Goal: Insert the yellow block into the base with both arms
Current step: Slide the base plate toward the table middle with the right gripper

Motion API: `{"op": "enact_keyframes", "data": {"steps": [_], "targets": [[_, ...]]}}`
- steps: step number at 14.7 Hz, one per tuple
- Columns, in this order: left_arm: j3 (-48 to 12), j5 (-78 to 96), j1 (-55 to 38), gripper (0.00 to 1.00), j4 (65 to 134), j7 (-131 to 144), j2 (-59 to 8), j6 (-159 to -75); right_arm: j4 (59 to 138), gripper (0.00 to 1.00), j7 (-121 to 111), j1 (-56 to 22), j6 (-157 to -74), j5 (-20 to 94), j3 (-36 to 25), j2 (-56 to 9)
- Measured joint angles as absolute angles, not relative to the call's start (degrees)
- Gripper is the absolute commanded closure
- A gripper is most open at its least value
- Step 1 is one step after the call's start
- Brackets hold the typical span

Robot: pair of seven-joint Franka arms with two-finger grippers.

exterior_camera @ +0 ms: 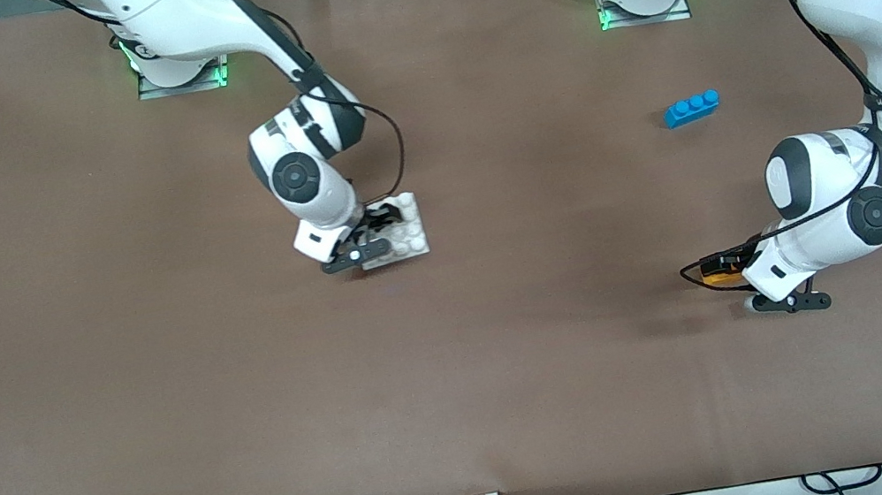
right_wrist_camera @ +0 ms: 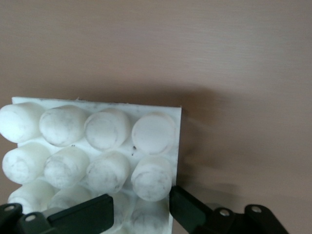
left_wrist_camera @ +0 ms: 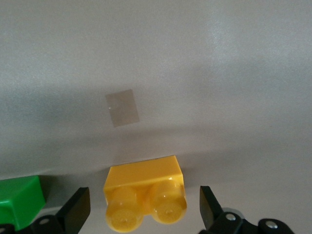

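The yellow block [left_wrist_camera: 146, 191] lies on the table, studs toward the camera, between the fingers of my left gripper [left_wrist_camera: 145, 209], which is open with a gap on each side. In the front view the block [exterior_camera: 717, 276] peeks out under the left wrist at the left arm's end, with the left gripper [exterior_camera: 727, 269] low over it. The white studded base [exterior_camera: 406, 234] lies mid-table. My right gripper [right_wrist_camera: 142, 212] is shut on the base [right_wrist_camera: 97, 146], pinching its edge row of studs. In the front view the right gripper [exterior_camera: 376, 224] sits over the base.
A blue three-stud brick [exterior_camera: 692, 108] lies between the yellow block and the left arm's base. A green brick [left_wrist_camera: 17, 201] lies close beside the yellow block, just outside one left finger. A small grey square patch [left_wrist_camera: 122, 108] marks the table near the block.
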State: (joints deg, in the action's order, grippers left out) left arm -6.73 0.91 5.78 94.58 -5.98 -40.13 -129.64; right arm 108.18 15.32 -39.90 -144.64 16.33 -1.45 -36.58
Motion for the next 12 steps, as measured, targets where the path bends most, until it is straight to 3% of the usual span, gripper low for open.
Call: {"op": "enact_keyframes", "data": {"steps": [7, 12], "targets": [[-6.7, 0.9, 5.8, 0.22, 94.6, -5.9, -40.4, -129.8, 97.2, 0.43, 26.8, -46.5, -144.7, 19.0, -1.3, -43.1], [-6.7, 0.9, 5.9, 0.39, 94.6, -6.0, -40.4, -129.9, 94.0, 0.23, 28.5, -47.3, -144.7, 19.0, -1.4, -44.8]]}}
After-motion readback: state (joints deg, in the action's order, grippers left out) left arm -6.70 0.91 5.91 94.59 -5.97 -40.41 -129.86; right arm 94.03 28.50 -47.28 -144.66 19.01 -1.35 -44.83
